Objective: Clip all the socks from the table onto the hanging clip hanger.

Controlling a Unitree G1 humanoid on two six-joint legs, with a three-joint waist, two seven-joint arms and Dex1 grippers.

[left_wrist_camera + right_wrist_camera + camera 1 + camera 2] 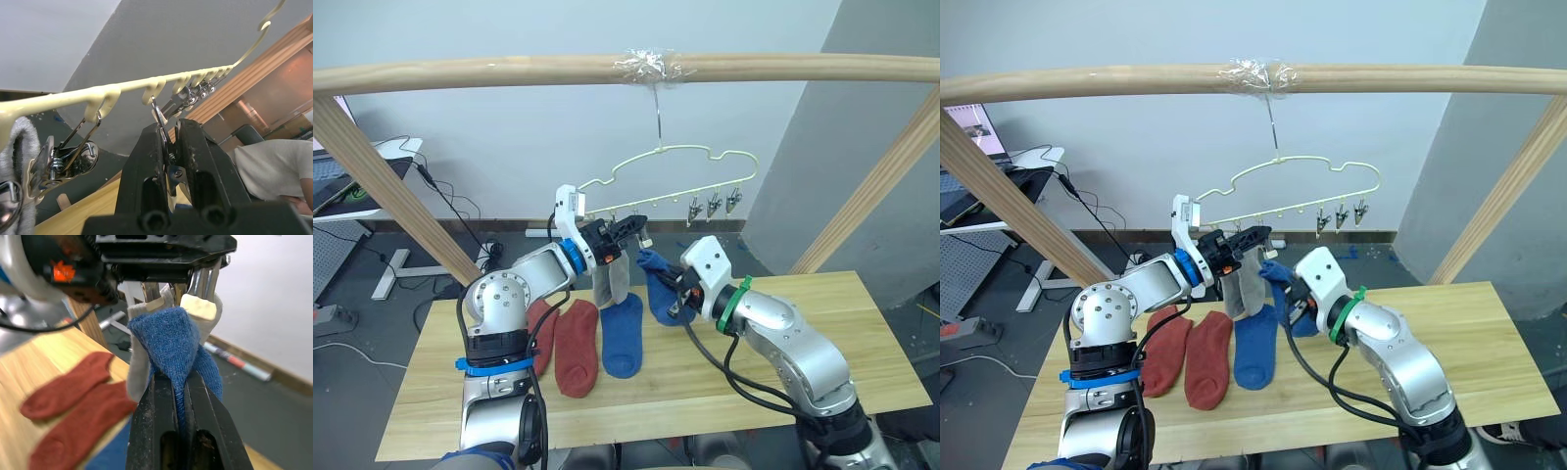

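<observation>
With a metal clip (164, 128) of the clip hanger (675, 166) pinched by the left hand (628, 228) at frame centre, a blue sock (658, 284) was gripped by the right hand (677, 294) just beneath, its edge seemingly to be fed into the clip next.

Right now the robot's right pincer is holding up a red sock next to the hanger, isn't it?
Not red. The right pincer is shut on a blue sock, as the right wrist view shows. It does hold it up beside the clip hanger. Both red socks lie on the table.
</observation>
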